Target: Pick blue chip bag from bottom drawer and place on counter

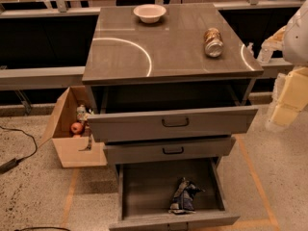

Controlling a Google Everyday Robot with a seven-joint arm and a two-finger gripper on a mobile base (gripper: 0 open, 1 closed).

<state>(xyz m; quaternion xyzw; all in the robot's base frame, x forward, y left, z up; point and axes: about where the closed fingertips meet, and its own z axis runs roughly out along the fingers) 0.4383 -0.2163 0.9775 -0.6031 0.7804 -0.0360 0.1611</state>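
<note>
Camera view shows the blue chip bag lying unpicked in the open bottom drawer, the gripper well apart at right, its state impossible to tell

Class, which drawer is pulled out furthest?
The bottom drawer, the lowest: its front stands nearest the camera, with the blue chip bag inside. The gripper hangs at far right.

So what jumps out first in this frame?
The blue bag lies crumpled in the open bottom drawer, front right. On the counter sit a white bowl at the back and a can on its side, right. The hand hangs at the picture's right edge, beside the counter.
</note>
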